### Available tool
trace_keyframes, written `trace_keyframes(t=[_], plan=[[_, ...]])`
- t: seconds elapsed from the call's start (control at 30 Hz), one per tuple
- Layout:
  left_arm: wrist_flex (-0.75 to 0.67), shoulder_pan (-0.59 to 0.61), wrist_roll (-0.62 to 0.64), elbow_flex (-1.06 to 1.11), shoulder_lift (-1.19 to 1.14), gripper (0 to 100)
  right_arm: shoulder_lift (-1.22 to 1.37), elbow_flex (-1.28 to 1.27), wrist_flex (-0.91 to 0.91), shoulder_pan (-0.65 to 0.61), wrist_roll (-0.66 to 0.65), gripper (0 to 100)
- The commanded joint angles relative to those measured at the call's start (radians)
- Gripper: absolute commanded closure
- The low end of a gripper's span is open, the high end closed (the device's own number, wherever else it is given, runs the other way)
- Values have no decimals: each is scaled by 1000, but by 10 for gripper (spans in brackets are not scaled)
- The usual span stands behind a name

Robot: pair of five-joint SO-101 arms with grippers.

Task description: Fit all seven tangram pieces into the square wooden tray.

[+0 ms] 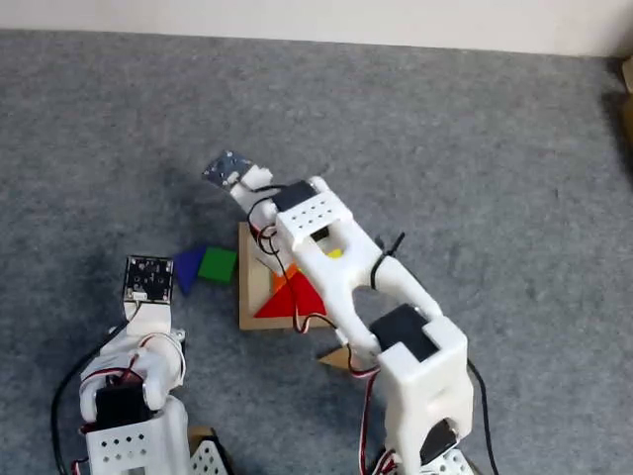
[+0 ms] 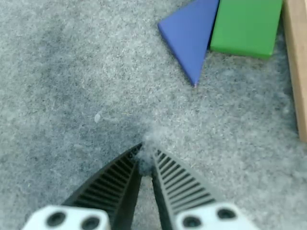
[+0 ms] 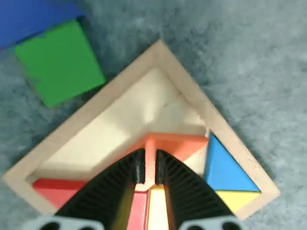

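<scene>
The square wooden tray (image 3: 192, 96) lies on the grey carpet, with the right arm over it in the high view. Inside it are a red piece (image 3: 55, 189), a light blue triangle (image 3: 223, 167) and a yellow piece (image 3: 240, 199). My right gripper (image 3: 147, 167) is shut on an orange piece (image 3: 175, 143) over the tray's middle. A green square (image 2: 247, 24) and a dark blue triangle (image 2: 192, 33) lie side by side on the carpet just outside the tray (image 1: 244, 287). My left gripper (image 2: 146, 155) is shut and empty, low over bare carpet short of the blue triangle.
A tan triangular piece (image 1: 336, 358) lies on the carpet near the right arm's base. Grey carpet (image 1: 475, 148) stretches free beyond and right of the tray. A white wall strip runs along the far edge.
</scene>
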State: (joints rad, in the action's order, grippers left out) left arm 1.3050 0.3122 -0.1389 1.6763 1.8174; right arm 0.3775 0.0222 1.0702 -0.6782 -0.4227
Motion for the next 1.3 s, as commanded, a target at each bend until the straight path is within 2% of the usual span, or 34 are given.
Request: trace_keyframes(t=[0.0, 0.53, 0.83, 0.97, 1.27], plan=[[-14, 8, 5, 19, 5, 993, 15, 5, -25, 12, -14, 954], [-14, 8, 5, 19, 5, 993, 38, -16, 70, -209, -2, 954], [-14, 8, 5, 19, 5, 993, -51, -18, 122, -209, 40, 954], [-14, 8, 5, 19, 5, 993, -217, -30, 128, -185, 41, 954], [-14, 8, 5, 19, 5, 993, -618, -314, 137, -79, 54, 953]])
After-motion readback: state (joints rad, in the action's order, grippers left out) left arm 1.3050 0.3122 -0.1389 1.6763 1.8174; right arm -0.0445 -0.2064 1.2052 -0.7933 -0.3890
